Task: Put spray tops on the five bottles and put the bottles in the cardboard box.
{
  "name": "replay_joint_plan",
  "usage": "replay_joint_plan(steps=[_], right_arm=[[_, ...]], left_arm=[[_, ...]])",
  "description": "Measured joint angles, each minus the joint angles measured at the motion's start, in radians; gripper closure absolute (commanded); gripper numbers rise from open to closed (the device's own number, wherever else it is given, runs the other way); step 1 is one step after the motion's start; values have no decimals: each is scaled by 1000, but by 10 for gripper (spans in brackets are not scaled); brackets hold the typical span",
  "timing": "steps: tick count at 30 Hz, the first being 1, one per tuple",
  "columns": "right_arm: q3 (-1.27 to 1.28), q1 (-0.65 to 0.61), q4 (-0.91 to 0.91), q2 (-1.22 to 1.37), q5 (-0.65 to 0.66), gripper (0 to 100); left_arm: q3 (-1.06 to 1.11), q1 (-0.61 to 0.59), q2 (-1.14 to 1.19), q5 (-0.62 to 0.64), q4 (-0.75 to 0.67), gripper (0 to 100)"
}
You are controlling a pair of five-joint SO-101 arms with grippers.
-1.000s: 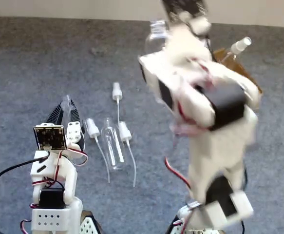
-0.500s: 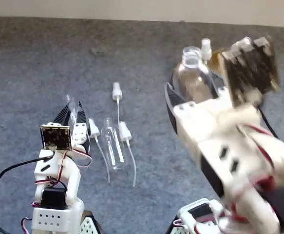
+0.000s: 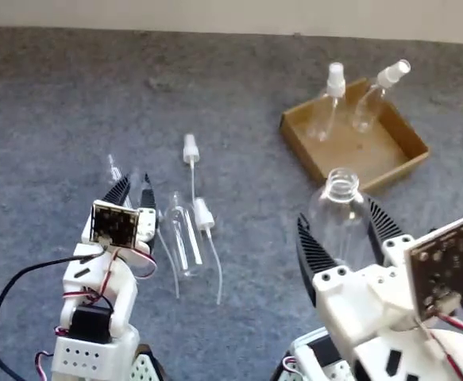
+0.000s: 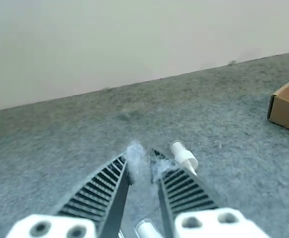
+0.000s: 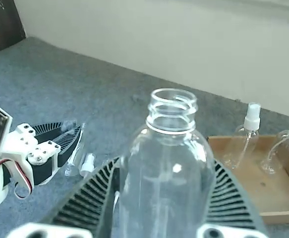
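Gripping an uncapped bottle (image 5: 167, 148), the right claw (image 3: 336, 214); left claw (image 4: 141, 158) pinching a clear object (image 4: 134, 150) (blurred, unnameable)

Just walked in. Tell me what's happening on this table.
The right gripper holds a big clear bottle upright, its neck open, no spray top yet. Two bottles with spray tops already sit in the cardboard box. The left gripper is low over the carpet, beside loose spray tops and a small bottle lying flat.
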Motion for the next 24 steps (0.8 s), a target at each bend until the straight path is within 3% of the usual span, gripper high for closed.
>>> replay_joint_plan(steps=[8,17,24], right_arm=[[529,-3,-296,-293,-2,828],[927,-3,-565,-344,-3,828],[1163,-3,-789,-334,-3,828]], left_arm=[[0,0,0,0,2,995],[0,2,0,0,12,995],[-57,2,0,0,193,995]])
